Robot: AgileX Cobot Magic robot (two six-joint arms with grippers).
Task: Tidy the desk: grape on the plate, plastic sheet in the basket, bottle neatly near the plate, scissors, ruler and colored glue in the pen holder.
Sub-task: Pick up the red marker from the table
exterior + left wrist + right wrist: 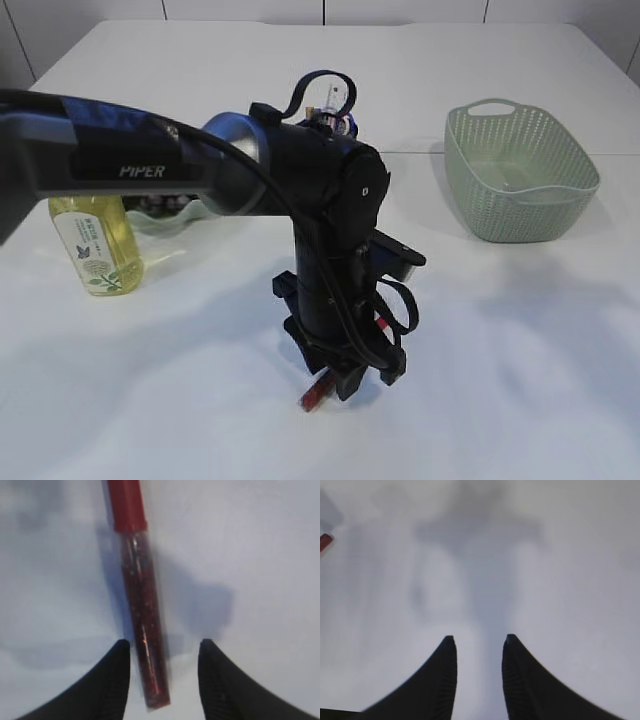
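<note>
Left hand straddles the red glue tube, fingers apart, bare table around; right hand gapes empty.

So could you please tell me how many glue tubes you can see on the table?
1. A red glitter glue tube lies on the white table between the left hand's open fingers. The arm blocks part of the table, so others may be hidden.

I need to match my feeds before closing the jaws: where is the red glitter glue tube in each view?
Exterior view: red glitter glue tube lies on the white table, low centre, under the left gripper.
Left wrist view: centre, running top to bottom, lower end between the open jaws.
Right wrist view: only a red tip at the left edge.
Shared landmark: the tube's red cap.
</note>
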